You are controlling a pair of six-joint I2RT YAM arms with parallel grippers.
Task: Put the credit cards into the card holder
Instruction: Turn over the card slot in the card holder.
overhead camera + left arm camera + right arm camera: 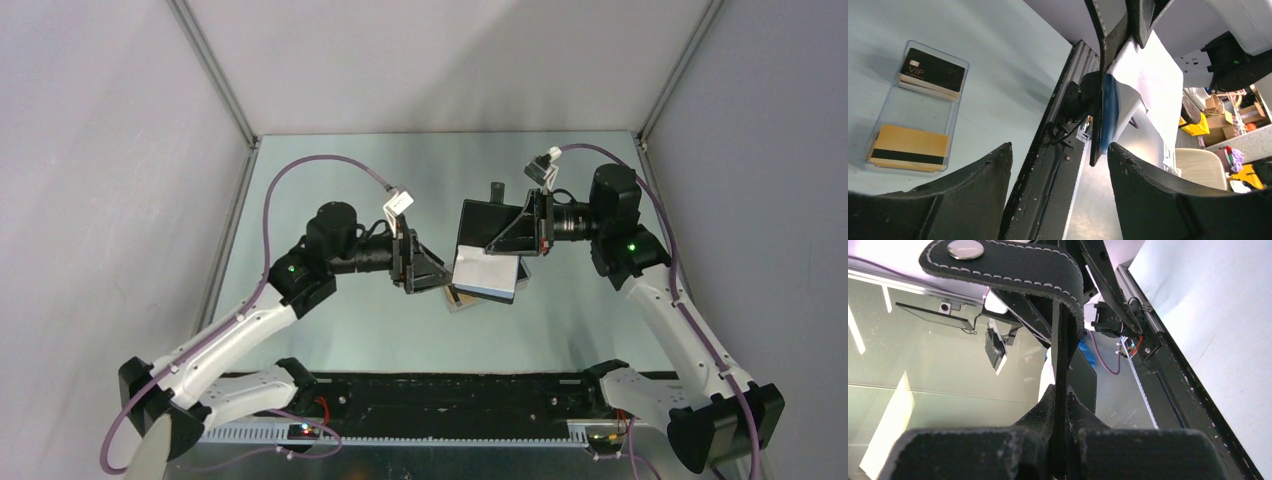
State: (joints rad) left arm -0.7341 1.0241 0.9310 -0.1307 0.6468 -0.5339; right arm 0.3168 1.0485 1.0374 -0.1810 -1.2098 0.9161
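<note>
My right gripper [503, 240] is shut on one wall of the black card holder [482, 222] and holds it open above the table. In the right wrist view the holder's black edge [1060, 355] runs between my pinched fingers [1048, 405], and its strap with the stud [965, 249] curls over the top. My left gripper [425, 268] is open and empty beside the holder. In the left wrist view the holder's blue lining [1110, 107] hangs just beyond my left gripper [1058, 147]. The credit cards lie in two stacks below, one black-faced [932, 70] and one orange with a black stripe [908, 147].
The cards rest in a pale translucent tray [923, 107], which peeks out under the holder in the top view [458, 299]. The black rail at the table's near edge [450, 392] runs between the arm bases. Grey walls enclose the table on three sides.
</note>
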